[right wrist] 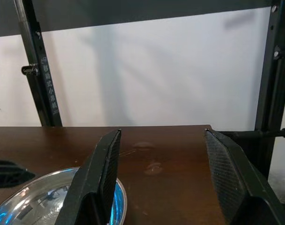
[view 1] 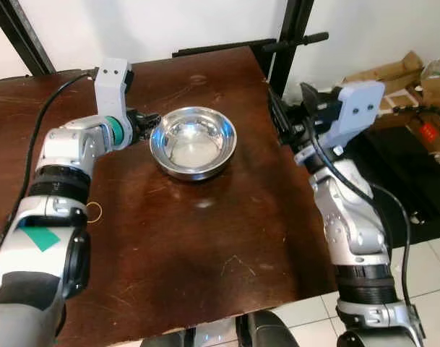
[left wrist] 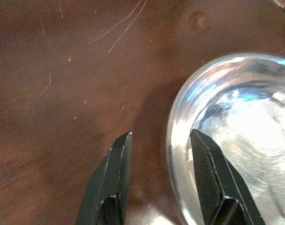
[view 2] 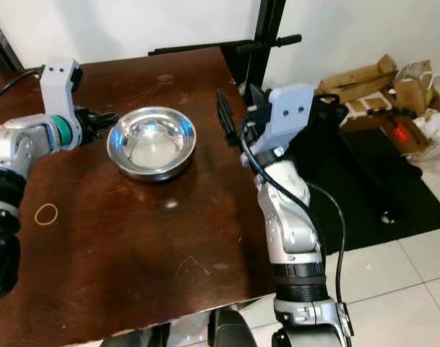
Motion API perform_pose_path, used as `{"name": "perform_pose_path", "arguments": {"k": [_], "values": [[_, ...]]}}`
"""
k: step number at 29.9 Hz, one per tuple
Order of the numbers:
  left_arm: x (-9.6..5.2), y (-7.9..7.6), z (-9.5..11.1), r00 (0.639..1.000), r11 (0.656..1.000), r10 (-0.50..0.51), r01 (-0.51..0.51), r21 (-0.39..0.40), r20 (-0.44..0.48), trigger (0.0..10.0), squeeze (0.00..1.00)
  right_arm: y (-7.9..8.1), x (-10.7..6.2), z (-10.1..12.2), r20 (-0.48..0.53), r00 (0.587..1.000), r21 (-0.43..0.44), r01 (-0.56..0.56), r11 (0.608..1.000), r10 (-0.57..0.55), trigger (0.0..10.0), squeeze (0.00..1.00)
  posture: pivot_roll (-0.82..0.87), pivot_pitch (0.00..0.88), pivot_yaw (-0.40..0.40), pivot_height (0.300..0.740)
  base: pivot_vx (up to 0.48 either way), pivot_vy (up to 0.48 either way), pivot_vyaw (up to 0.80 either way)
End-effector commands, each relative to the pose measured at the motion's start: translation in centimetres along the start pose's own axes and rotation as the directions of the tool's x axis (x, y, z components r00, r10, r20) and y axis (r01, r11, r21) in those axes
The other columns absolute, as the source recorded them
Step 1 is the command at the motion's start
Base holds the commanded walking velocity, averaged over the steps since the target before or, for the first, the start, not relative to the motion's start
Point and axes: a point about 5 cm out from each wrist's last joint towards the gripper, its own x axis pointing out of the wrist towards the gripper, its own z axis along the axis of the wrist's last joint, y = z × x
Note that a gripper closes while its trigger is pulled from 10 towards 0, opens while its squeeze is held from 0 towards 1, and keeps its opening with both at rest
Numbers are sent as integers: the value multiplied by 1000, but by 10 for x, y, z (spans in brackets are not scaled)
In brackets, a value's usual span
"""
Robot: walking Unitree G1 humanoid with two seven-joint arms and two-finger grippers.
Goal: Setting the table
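Steel bowl (view 1: 193, 141) standing upright toward the far side of the dark wooden table (view 1: 205, 260), nearer its right edge than its left. Left gripper (left wrist: 161, 140) at the bowl's left rim, fingers apart and straddling the rim wall: one finger (left wrist: 208, 173) inside the bowl, the other outside over the wood. Not closed on the metal, a gap visible beside the outer finger. Probably such a pose prepares a pinch of the thin rim, the only part of a smooth, wide bowl that two narrow fingers can hold. Slippery and shiny, so likely to tilt or slide if pinched lightly.

Right gripper (right wrist: 163, 173) raised at the right edge of the table, fingers wide apart, holding nothing, pointing over the far edge of the table toward the wall; seemingly waiting.

Table surface scratched and glossy, with a small rubber band (view 1: 94, 212) lying near the left arm. Behind, a white wall and black metal posts (view 1: 295, 36). To the right, a black floor mat (view 2: 364, 181), cardboard boxes (view 2: 357, 76) and light tiles.
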Motion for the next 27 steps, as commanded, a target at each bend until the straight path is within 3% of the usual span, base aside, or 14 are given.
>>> {"name": "perform_pose_path", "arguments": {"k": [1, 18, 19, 21, 22, 27], "values": [[2, 2, -7, 999, 1000, 6, -6, -2, -48, 10000, 0, 5, 1, 0, 1, 1000, 16, -17, 1000, 17, 10000, 0, 9, 112, 116, 740, 0, 0, 0], [17, -18, -23, 986, 995, -95, 89, -48, -139, 9765, 0, 9, 0, -4, -15, 1000, 32, -17, 999, 17, 10000, 0, 5, 115, 127, 740, 0, 0, 0], [18, -19, -24, 986, 995, -91, 84, -53, -139, 2431, 0, 8, 0, -4, -14, 1000, 32, -15, 999, 16, 10000, 0, 1, 107, 127, 740, 0, 0, 0], [19, -19, -25, 987, 995, -86, 79, -56, -139, 2431, 0, 8, 0, -4, -13, 1000, 31, -14, 999, 15, 10000, 0, 1, 107, 127, 740, 0, 0, 0], [20, -19, -26, 988, 996, -75, 67, -61, -139, 0, 0, 7, 0, -4, -13, 1000, 30, -12, 999, 13, 10000, 0, -3, 102, 125, 740, 0, 0, 0], [20, -18, -29, 988, 996, -64, 55, -69, -138, 0, 0, 6, 0, -4, -13, 1000, 26, -10, 1000, 10, 10000, 0, -6, 91, 119, 740, 0, 0, 0]]}}
